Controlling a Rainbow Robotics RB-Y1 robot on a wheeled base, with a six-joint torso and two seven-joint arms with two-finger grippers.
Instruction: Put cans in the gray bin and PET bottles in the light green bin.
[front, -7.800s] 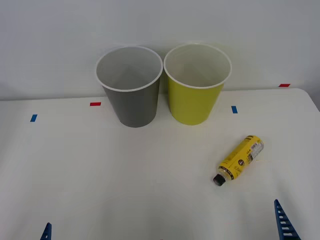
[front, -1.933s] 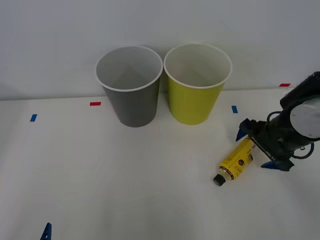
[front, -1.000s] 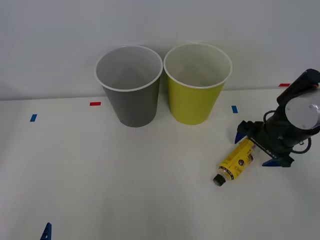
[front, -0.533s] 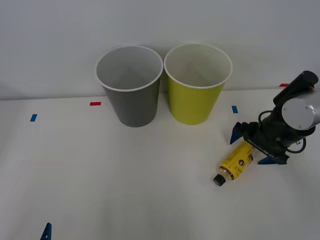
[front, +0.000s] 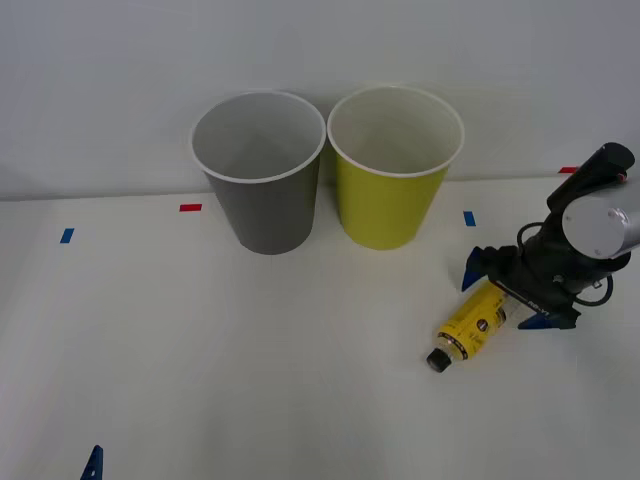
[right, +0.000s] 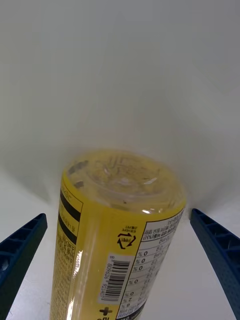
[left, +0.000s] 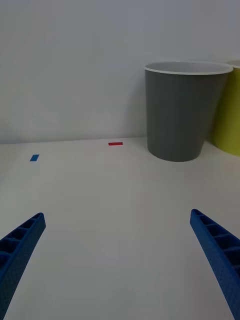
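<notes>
While the PET bottle (front: 474, 322) lies on the desk (front: 250, 350), the right gripper (front: 508, 295) straddles its base, spread wide, unclosed. Next: squeeze, lift, carry to the light green bin (front: 392, 190). Left gripper (left: 120, 250) waits, splayed.

Lab: white table (front: 200, 380) w/ tape marks (front: 190, 208)
</notes>
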